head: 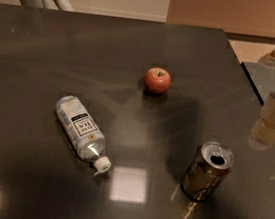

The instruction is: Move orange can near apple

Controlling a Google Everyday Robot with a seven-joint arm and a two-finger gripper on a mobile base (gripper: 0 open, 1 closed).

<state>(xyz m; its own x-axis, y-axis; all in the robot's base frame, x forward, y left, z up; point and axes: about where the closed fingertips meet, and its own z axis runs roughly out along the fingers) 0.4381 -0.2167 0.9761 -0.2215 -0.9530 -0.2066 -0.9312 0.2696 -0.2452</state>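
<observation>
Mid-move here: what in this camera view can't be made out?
Camera view:
- Gripper, at right edge above-right of the bronze-orange metal can: partly cut off by the frame.
- Can's side markings: unreadable.
- Lying clear plastic bottle with white cap: label print too small.
- Small round red apple: far side hidden by itself.

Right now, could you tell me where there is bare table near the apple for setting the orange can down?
Bare table lies left of and behind the apple, and between it and the orange can. The lying bottle takes the front left; the gripper hangs right of the can.
</observation>
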